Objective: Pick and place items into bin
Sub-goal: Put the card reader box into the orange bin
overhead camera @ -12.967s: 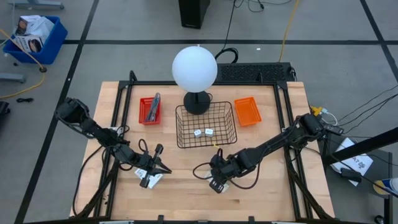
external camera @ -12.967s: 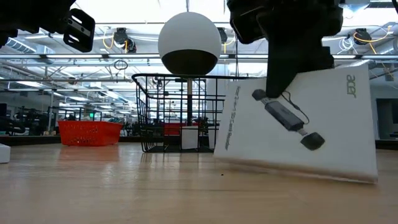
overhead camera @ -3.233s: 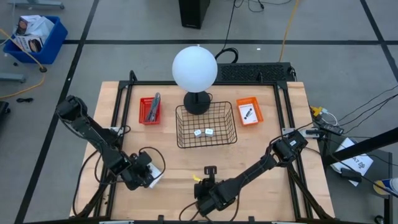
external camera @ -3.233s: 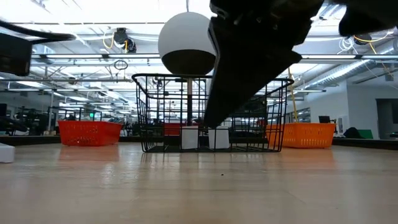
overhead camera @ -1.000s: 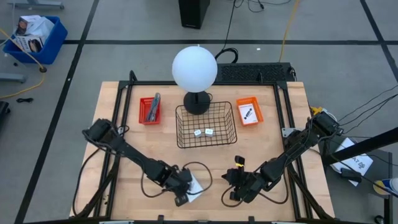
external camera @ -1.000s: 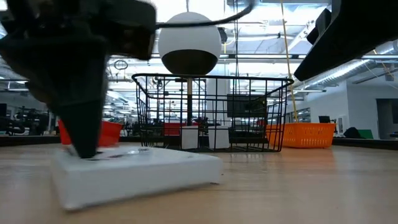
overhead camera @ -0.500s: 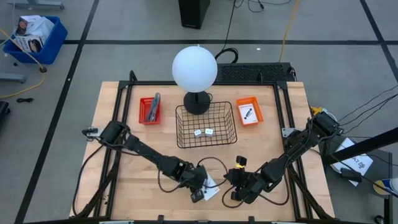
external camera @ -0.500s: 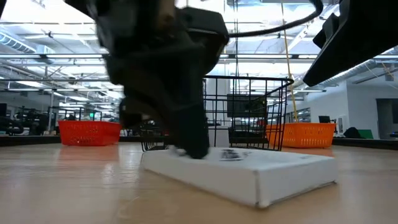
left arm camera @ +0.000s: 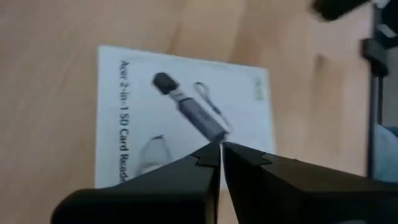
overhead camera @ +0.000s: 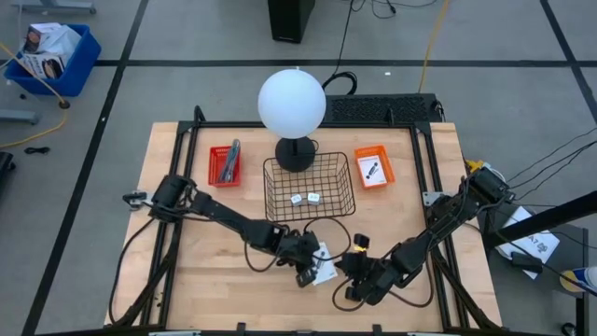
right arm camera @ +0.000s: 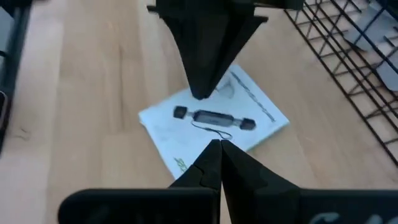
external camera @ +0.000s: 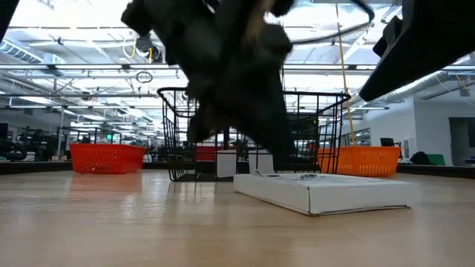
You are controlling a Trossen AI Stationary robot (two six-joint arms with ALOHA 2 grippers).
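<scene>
A flat white box [overhead camera: 326, 272] printed with a dark card reader lies flat on the wooden table near its front edge; it also shows in the low view [external camera: 323, 191]. My left gripper [left arm camera: 221, 146] is shut and comes down onto its top face. My right gripper [right arm camera: 217, 146] is shut too and hovers just right of the box [right arm camera: 264, 121], touching nothing. Two small white items [overhead camera: 305, 199] lie in the black wire basket [overhead camera: 270, 191]. A grey tool [overhead camera: 231, 159] rests in the red bin, and a white card with a dark mark [overhead camera: 372, 171] lies in the orange bin. My left gripper presses its shut fingertips [right arm camera: 200, 93] onto the box's printed top face [left arm camera: 186, 118], coming from above and pointing down. The box lies flat with its underside on the table [external camera: 148, 222].
The white globe lamp [overhead camera: 292, 103] stands behind the basket. The red bin [overhead camera: 216, 177] sits left of the basket and the orange bin [overhead camera: 382, 159] right of it. Bare wood lies toward the near left of the table [overhead camera: 215, 280]. Both arms meet close together near the front middle.
My left gripper has swept toward the table's right, staying shut on top of the white box. The box has slid with it along the table from the near left toward my right gripper and has turned a little. My right arm has shifted a little and turned its gripper.
</scene>
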